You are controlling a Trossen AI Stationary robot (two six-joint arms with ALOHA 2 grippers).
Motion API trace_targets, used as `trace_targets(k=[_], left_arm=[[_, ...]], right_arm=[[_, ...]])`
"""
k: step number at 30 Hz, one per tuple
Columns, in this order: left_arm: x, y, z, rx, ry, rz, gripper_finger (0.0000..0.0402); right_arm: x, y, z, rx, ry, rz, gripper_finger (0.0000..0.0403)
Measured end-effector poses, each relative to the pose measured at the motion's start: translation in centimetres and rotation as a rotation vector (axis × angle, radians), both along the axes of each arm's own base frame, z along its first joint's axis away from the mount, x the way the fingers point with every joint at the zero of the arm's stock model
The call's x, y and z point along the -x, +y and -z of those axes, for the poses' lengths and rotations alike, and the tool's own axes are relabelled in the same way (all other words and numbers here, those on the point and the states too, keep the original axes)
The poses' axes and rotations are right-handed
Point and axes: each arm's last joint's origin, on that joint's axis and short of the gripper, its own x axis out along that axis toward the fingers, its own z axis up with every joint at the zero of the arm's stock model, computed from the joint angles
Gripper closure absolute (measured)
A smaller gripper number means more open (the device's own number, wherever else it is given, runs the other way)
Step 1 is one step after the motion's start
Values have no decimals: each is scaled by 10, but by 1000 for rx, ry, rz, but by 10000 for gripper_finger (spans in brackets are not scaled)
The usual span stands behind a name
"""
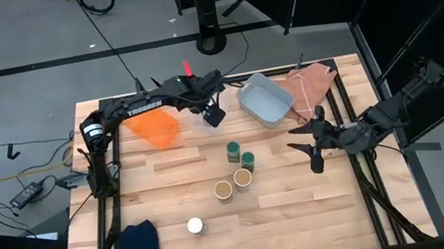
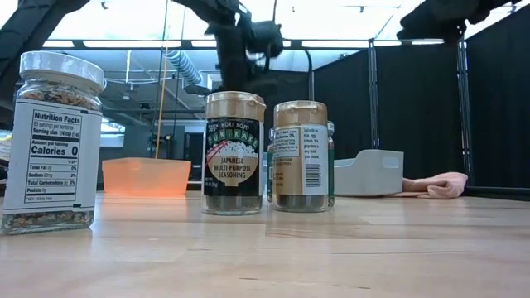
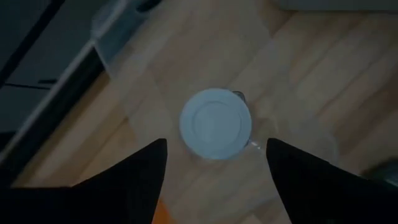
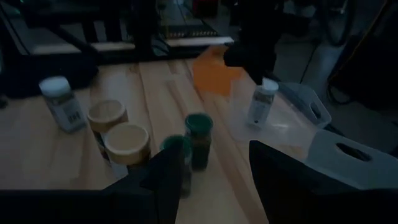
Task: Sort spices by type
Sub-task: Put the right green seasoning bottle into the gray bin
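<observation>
Two green-lidded jars (image 1: 240, 155) and two tan-topped jars (image 1: 233, 184) stand upright in a cluster at the table's middle. One white-lidded jar (image 1: 195, 227) stands alone near the front edge. A second white-lidded jar (image 4: 262, 102) stands upright in the clear tray (image 4: 292, 127) at the far middle. My left gripper (image 1: 213, 115) hovers open above it, and its fingers (image 3: 140, 171) are still above the lid (image 3: 216, 123) without touching it. My right gripper (image 1: 303, 149) is open and empty, to the right of the cluster.
An orange tray (image 1: 157, 128) sits to the left of the clear tray and a grey-blue tray (image 1: 265, 99) to its right. A pink cloth (image 1: 310, 84) lies at the far right. A dark blue cloth (image 1: 139, 247) lies at the near left corner.
</observation>
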Motion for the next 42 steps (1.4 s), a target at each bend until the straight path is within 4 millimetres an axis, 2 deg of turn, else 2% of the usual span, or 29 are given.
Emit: trace_targets(k=[6, 12, 16, 20, 25, 28, 30, 36, 42], left_arm=[[1, -16, -64, -27, -32, 105, 122], [16, -62, -152, -128, -175, 270, 129], [62, -98, -186, -220, -274, 325, 141], [122, -123, -203, -249, -313, 268, 149], [185, -144, -207, -210, -454, 173, 147], [210, -151, -195, -188, -510, 124, 147], [218, -154, -183, -176, -533, 105, 147], [219, -161, -141, -131, -591, 136, 147], [203, -168, -106, -63, -657, 199, 147]], right_arm=[[-9, 0, -12, 15, -115, -7, 213], [-20, -1, -15, 53, -148, 10, 213], [-29, -1, -12, 50, -154, 21, 213], [-42, -1, -7, 44, -151, 3, 213], [-63, -3, 2, 70, -143, -8, 213], [-75, -6, 10, 83, -119, -9, 211], [-82, -7, 17, 69, -106, -27, 203], [-100, -7, 36, 17, -74, -45, 154], [-111, -8, 47, 8, -68, -28, 103]])
